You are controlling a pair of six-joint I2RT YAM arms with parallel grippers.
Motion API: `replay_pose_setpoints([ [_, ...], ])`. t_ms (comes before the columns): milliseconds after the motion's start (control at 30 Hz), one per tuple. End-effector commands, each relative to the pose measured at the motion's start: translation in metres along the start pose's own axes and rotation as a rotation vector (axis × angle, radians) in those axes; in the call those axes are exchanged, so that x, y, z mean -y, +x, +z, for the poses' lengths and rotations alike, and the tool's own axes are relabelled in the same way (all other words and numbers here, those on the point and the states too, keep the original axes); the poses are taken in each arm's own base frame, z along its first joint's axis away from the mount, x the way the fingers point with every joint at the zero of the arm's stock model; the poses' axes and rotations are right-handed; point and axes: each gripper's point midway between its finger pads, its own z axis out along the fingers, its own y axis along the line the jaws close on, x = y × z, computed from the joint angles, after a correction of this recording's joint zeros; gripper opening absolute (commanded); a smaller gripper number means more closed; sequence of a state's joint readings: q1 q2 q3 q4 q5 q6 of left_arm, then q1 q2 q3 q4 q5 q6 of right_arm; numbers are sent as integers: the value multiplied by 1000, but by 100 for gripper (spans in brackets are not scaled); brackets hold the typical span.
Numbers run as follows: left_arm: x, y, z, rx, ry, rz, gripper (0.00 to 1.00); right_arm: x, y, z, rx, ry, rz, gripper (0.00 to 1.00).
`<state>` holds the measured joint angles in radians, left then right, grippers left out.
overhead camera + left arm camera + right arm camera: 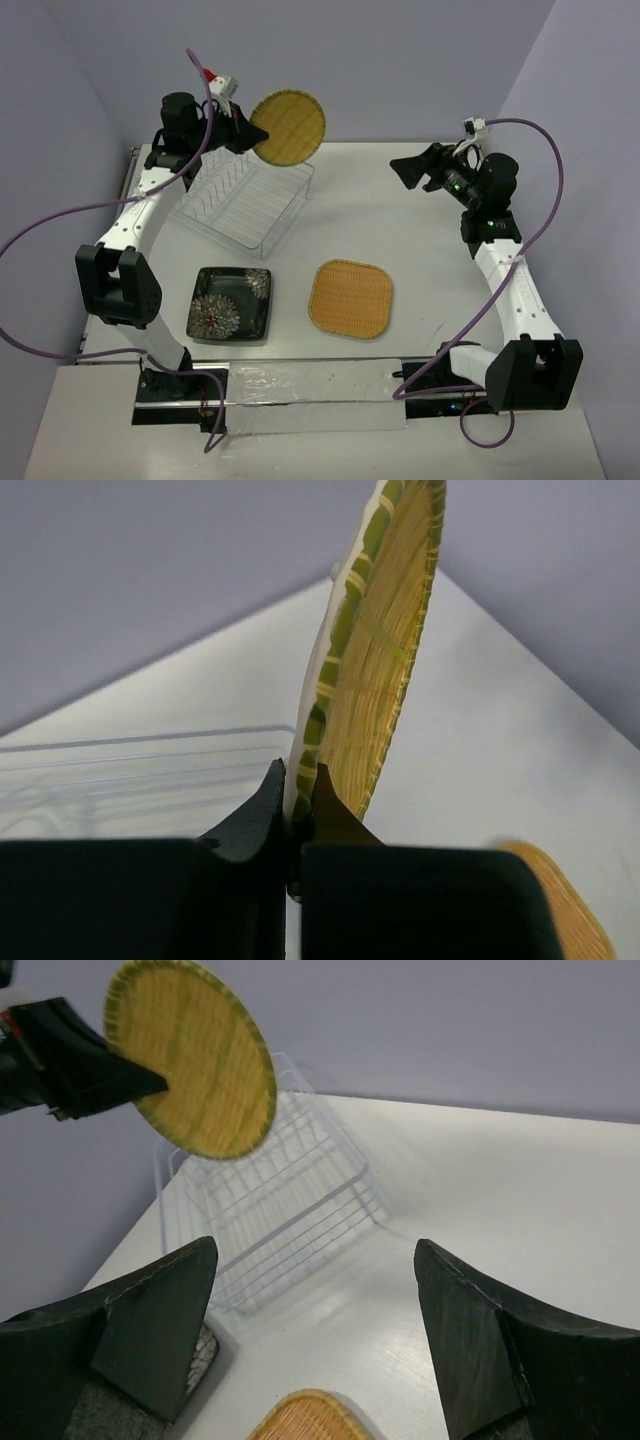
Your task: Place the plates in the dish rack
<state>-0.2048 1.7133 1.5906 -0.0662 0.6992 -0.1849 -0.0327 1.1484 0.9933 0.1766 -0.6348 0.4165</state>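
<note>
Near row: black plate point(231, 304) on the left and orange plate point(350, 297) on the right lie flat on the table point(420, 240), apart, with a strip of bare surface between them.
Mid table, left: dish rack point(243, 203) stands skewed, its near corner just beyond the black plate and not touching it.
Rack contents: wire ribs only; all three plates are outside it.
Mid table, right: right gripper point(310, 1260) is raised above open table, well apart from the rack, jaws spread wide, nothing between them.
Far left: left gripper point(300, 800) is clamped tight on the rim of the yellow plate point(288, 127).
Yellow plate attitude: on edge, held in the air, apparently above the rack's far side; exact clearance cannot be judged.
</note>
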Motion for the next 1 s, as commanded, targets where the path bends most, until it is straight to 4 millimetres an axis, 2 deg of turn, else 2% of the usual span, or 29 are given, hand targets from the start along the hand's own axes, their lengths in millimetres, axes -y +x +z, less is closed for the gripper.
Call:
replay_pose_setpoints([
  [0, -20, -78, -39, 149, -308, 173, 0, 15, -32, -1, 90, 115, -68, 87],
  [67, -9, -68, -41, 134, -237, 238, 0, 11, -31, 6, 63, 72, -97, 87],
  [167, 7, -70, -50, 128, -172, 382, 0, 2, -21, 21, -7, -28, -129, 87],
  [267, 2, -68, -62, 89, -184, 510, 0, -8, -21, 30, -44, -90, -163, 87],
  [333, -6, -53, -75, 35, -140, 623, 0, -18, -15, 35, -65, -137, -208, 87],
  [367, -4, -45, -81, 1, -91, 727, 0, -20, -13, 35, -74, -156, -241, 87],
  [400, -12, -38, -90, -32, -73, 798, 0, -21, -10, 33, -87, -162, -254, 87],
  [433, -19, -33, -94, -70, -40, 961, 0, -22, -11, 33, -87, -164, -269, 87],
  [500, -29, 5, -107, -227, 41, 985, 0, -22, -10, 33, -100, -164, -297, 87],
  [567, -49, 22, -116, -412, 102, 1074, 0, -23, -10, 35, -106, -166, -318, 87],
  [633, -64, 2, -115, -455, 84, 1120, 0, -22, -4, 35, -128, -163, -310, 87],
  [667, -78, 11, -110, -489, 113, 1131, 0, -22, -3, 36, -129, -160, -311, 87],
  [733, -85, 13, -110, -514, 186, 1191, 0, -20, -1, 39, -134, -149, -308, 87],
  [800, -97, 8, -115, -502, 200, 1236, 0, -18, -2, 41, -134, -135, -303, 87],
  [867, -109, 0, -109, -479, 198, 1339, 0, -20, -2, 43, -133, -132, -297, 86],
  [967, -134, -2, -101, -495, 169, 1426, 0, -18, -2, 46, -134, -108, -283, 86],
])
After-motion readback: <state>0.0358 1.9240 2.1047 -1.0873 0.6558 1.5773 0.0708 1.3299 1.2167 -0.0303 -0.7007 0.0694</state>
